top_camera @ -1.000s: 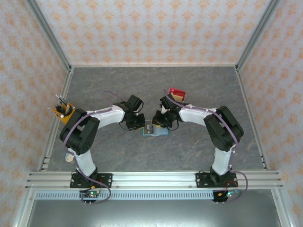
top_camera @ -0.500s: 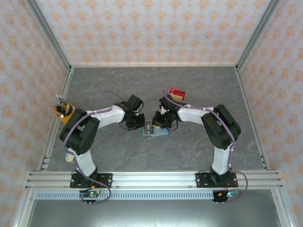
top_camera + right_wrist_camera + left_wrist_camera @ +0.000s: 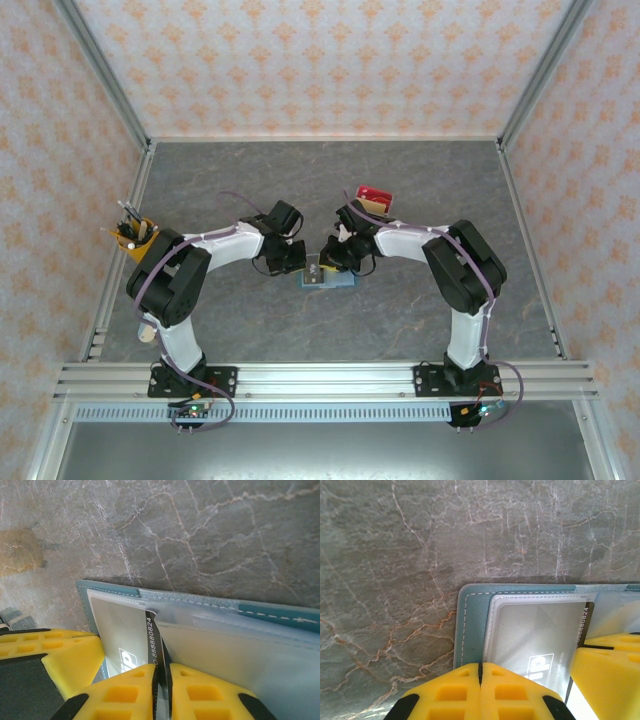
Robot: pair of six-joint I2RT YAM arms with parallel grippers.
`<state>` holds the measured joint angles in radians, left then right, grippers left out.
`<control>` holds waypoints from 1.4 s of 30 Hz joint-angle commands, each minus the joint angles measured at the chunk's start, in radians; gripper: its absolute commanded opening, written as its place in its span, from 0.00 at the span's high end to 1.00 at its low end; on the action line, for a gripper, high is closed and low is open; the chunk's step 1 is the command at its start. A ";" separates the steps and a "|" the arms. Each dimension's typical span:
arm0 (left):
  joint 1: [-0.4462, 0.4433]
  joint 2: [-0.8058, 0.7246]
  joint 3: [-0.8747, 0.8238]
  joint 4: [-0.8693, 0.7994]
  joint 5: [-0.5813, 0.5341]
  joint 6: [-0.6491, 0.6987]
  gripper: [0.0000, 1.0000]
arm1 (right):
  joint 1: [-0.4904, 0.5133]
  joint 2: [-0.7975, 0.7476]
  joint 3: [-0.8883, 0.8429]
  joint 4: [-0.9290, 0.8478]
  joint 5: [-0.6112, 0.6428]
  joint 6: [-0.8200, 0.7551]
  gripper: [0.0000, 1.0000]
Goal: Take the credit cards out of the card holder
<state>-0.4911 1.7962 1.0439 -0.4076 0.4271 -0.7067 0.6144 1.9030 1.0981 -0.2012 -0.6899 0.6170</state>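
Teal card holder [image 3: 328, 278] open flat mid-surface [image 3: 330, 180] between both arms, dark credit card [image 3: 152, 637] in its clear sleeve [image 3: 535, 625] with right hand [image 3: 162, 680] clamped on its edge, left hand [image 3: 480, 677] fingers together over the holder's edge; red-topped object [image 3: 375, 194] behind, yellow pen cup [image 3: 133, 240] far left.

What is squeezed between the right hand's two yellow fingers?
The right gripper pinches the edge of a credit card with printed numbers, partly in the teal card holder. The right wrist view shows it.

card holder [image 3: 461, 630]: teal | credit card [image 3: 150, 636]: dark | table [image 3: 395, 555]: grey, veined
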 commanded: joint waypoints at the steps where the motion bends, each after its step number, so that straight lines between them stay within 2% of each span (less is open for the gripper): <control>1: -0.007 0.045 -0.010 -0.053 -0.056 0.009 0.98 | 0.007 0.023 0.013 0.013 -0.041 0.003 0.85; 9: -0.007 0.048 -0.017 -0.036 -0.043 0.006 0.99 | 0.007 0.020 0.009 0.033 -0.080 -0.013 0.85; 20: -0.007 0.049 -0.025 -0.043 -0.073 -0.003 1.00 | 0.007 0.050 0.005 -0.053 0.017 -0.032 0.82; 23: -0.007 0.053 -0.022 -0.039 -0.065 -0.004 1.00 | 0.007 0.060 -0.006 -0.024 -0.017 -0.025 0.82; 30: -0.006 0.060 -0.026 -0.033 -0.058 -0.007 1.00 | 0.008 0.033 -0.020 0.049 -0.096 -0.008 0.91; 36: -0.006 0.044 -0.022 -0.047 -0.070 -0.002 1.00 | 0.007 -0.021 -0.007 -0.024 -0.037 -0.036 1.00; 39: -0.007 0.030 -0.012 -0.069 -0.077 0.003 0.99 | 0.003 -0.049 -0.009 -0.064 -0.007 -0.051 1.00; 42: -0.006 0.008 -0.007 -0.080 -0.080 0.006 0.94 | -0.008 -0.089 -0.033 -0.082 0.035 -0.048 1.00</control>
<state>-0.4911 1.7966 1.0462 -0.4137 0.4194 -0.7078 0.6033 1.8736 1.0931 -0.2268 -0.7059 0.5861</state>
